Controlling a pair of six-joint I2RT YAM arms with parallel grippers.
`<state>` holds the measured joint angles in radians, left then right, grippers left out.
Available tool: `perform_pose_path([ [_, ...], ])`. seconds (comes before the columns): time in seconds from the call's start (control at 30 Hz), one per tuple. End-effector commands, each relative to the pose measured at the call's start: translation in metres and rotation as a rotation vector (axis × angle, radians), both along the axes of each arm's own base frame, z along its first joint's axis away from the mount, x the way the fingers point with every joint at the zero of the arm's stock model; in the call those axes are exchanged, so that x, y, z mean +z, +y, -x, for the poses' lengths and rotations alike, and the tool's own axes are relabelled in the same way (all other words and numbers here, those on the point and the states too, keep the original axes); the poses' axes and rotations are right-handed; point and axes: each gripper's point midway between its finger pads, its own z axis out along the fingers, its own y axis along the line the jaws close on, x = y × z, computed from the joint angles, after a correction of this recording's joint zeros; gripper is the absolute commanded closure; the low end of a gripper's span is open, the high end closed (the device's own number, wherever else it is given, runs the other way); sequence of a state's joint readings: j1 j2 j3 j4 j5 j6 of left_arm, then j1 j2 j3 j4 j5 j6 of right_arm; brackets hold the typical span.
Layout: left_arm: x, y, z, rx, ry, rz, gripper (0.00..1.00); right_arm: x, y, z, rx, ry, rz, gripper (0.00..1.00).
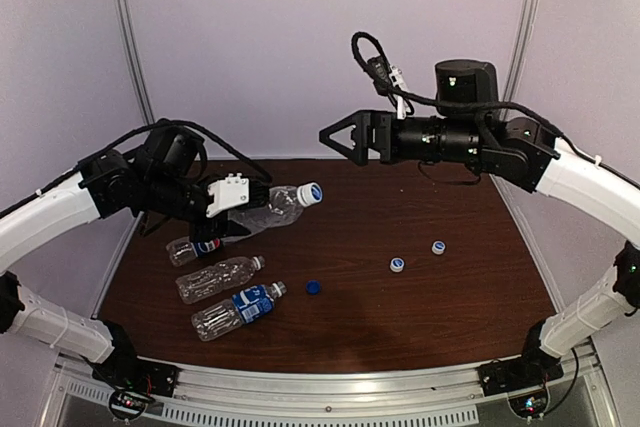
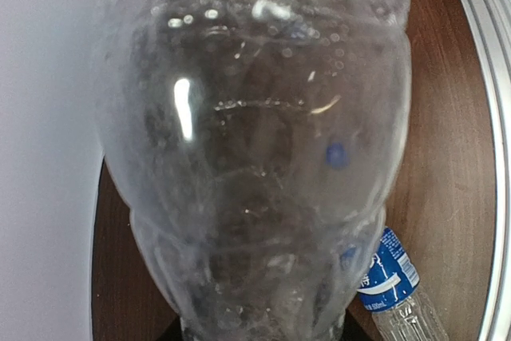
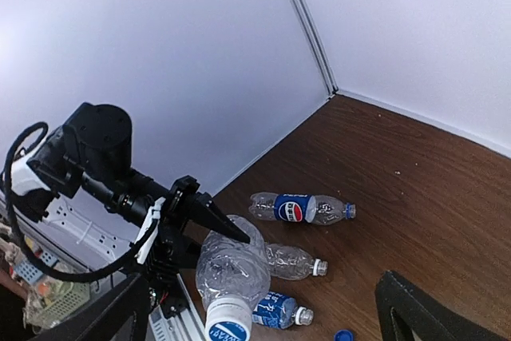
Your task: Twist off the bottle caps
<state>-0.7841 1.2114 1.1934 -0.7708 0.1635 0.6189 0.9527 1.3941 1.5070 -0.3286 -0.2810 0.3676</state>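
Nearest, on the left of the tabletop (image 1: 400,327), three bottles are laid on their sides: a blue-labelled one (image 1: 235,312), an unlabelled one (image 1: 218,277) just behind it, and a Pepsi one (image 1: 195,247) beyond. A dark blue cap (image 1: 314,287) is seen loose just right of them, and two white caps (image 1: 397,265) (image 1: 438,247) are seen further right, well apart from the bottles.

Above the Pepsi one, the fourth bottle (image 1: 275,205) is gripped at its base end by the left claw (image 1: 240,215), which is closed narrowly on it. It is held in the air with its neck to the right and its cap (image 1: 311,193) on.

Farther and higher, the right claw (image 1: 340,137) is spread wide with nothing in it, and is pointed at that cap from well apart.

Only this cap is judged left to remove. The thin, crinkled wall could be crushed, or the bottle spun in the left claw, once a twist is applied. If the cap is approached off-axis, the neck could be pushed aside and the grip lost.
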Motion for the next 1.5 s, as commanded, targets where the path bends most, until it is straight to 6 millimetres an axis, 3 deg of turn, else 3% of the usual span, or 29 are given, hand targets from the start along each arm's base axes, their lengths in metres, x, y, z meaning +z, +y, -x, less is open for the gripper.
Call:
perform_pose_path([
  [0.0,0.011,0.006,-0.013,0.058,-0.068,0.029,0.69,-0.037,0.004,-0.006,-0.067,0.331,-0.024,0.0],
  [0.17,0.003,0.022,-0.019,0.116,-0.061,0.024,0.69,-0.045,-0.003,-0.013,-0.114,0.296,-0.001,0.0],
  [0.37,0.003,0.026,-0.022,0.119,-0.08,0.013,0.69,-0.032,0.022,0.002,-0.01,0.285,-0.047,0.0],
  [0.53,0.009,0.024,-0.027,0.129,-0.096,0.022,0.69,-0.061,0.028,0.0,-0.058,0.323,0.029,0.02],
  [0.67,0.008,0.023,-0.028,0.129,-0.096,0.021,0.69,-0.064,0.039,-0.002,-0.035,0.335,0.02,0.06],
  [1.0,0.011,0.021,-0.028,0.124,-0.096,0.027,0.69,-0.075,0.053,-0.001,0.008,0.375,0.018,0.31],
  [1.17,0.012,0.02,-0.028,0.119,-0.097,0.029,0.69,-0.071,0.058,0.003,0.044,0.374,-0.006,0.6],
  [1.33,0.016,0.019,-0.029,0.116,-0.102,0.034,0.7,-0.072,0.067,0.007,0.096,0.375,-0.01,0.79],
  [1.43,0.015,0.019,-0.028,0.112,-0.098,0.031,0.7,-0.069,0.066,0.008,0.11,0.333,0.003,1.0],
  [1.47,0.013,0.018,-0.027,0.107,-0.094,0.031,0.7,-0.067,0.064,0.008,0.116,0.306,0.011,1.0],
])
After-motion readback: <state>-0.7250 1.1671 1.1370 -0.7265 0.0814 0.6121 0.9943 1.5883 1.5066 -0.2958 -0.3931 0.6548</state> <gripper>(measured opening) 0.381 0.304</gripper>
